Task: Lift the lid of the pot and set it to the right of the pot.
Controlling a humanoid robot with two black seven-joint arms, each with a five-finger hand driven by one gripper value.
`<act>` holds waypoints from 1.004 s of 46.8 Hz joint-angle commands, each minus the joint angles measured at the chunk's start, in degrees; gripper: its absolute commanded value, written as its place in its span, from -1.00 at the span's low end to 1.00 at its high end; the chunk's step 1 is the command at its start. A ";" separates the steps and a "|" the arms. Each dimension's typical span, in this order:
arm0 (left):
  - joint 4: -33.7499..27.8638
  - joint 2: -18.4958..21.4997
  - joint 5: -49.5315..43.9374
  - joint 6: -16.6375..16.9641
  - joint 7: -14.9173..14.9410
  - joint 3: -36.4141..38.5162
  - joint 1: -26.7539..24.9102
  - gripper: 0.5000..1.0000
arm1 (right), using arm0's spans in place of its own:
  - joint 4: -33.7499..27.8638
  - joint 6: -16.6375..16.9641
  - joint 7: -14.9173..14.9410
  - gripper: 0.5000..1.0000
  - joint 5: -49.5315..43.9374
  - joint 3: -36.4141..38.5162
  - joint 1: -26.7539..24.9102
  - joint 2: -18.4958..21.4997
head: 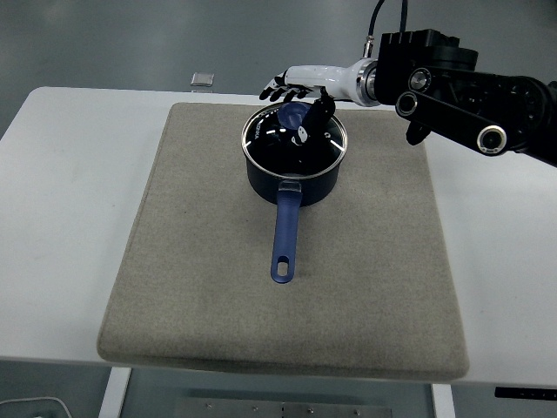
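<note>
From my station I see the right hand point(298, 97) reaching in from the right edge on a bulky black arm point(461, 83) with round joint caps, a glossy white wrist shell leading to black-tipped fingers point(277, 85). The hand sits directly over the pot lid point(294, 138), fingers fanned out past the far rim and the thumb point(324, 111) angled down beside the blue knob point(293, 114); the knob lies between thumb and fingers, but they look loosely spread and I can't tell for certain whether any of them touches it, so I read the hand as not yet closed around anything. The lid is a round glass disc with a bright metal rim, and it lies flat on the saucepan point(291, 178), a dark navy, smooth-sided round pot. Its long blue handle point(284, 235) points toward me, flat and slightly tapered, with an oval hanging hole near its end. The pot stands on the far middle part of a grey-beige felt mat point(218, 287), a rounded-corner square with a fuzzy, woven-looking surface that covers most of the smooth white table point(70, 200). To the right of the pot the mat is bare. A small square grey object point(202, 80) lies at the table's far edge, just beyond the mat.
</note>
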 commanded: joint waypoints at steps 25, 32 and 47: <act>0.00 0.00 0.00 0.00 0.02 0.00 -0.02 1.00 | -3.77 -1.56 -0.08 0.56 -2.28 -2.17 -0.23 2.49; 0.00 0.00 0.00 0.00 0.02 0.00 0.07 1.00 | -3.77 -1.47 -0.08 0.34 -2.28 -2.17 -0.05 2.41; 0.00 0.00 0.00 0.00 0.02 0.00 -0.02 1.00 | -3.77 -1.38 -0.08 0.04 -3.16 -2.52 -0.14 2.49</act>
